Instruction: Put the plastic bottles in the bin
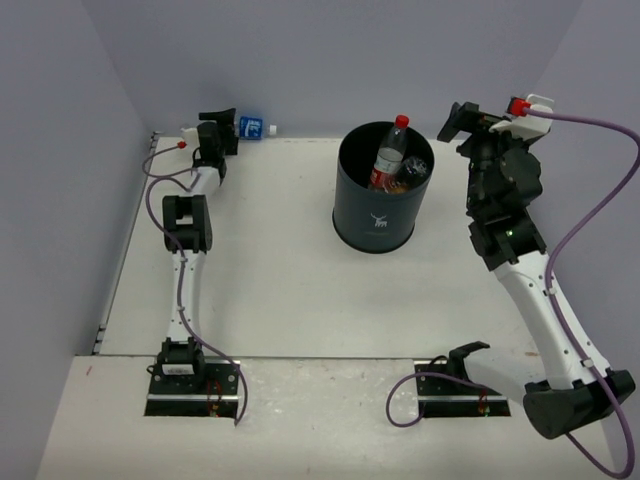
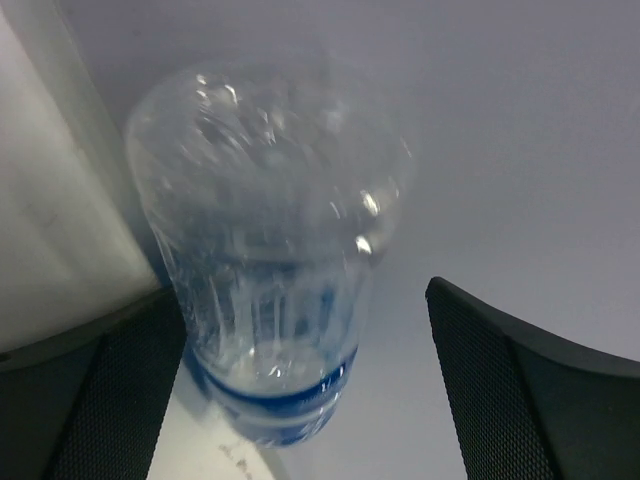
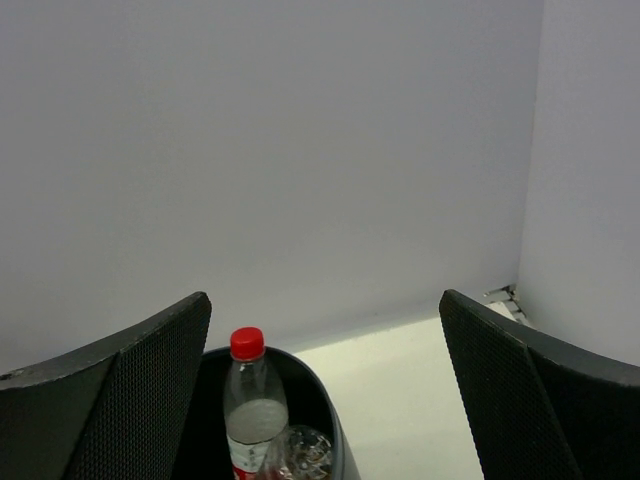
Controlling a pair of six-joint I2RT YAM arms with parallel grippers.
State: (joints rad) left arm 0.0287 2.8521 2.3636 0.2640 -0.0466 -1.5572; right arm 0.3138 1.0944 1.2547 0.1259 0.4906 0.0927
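The black bin with a white deer logo stands at the table's back middle. A clear red-capped, red-labelled bottle stands up in it, beside other bottles; both show in the right wrist view. The blue-labelled bottle lies at the back left against the wall. My left gripper is open right at its base; in the left wrist view the bottle's clear bottom sits between the jaws, close to the left one. My right gripper is open and empty, raised just right of the bin.
Grey walls close the table on the back, left and right. The table's left edge has a metal rail. The arm bases sit on the near edge.
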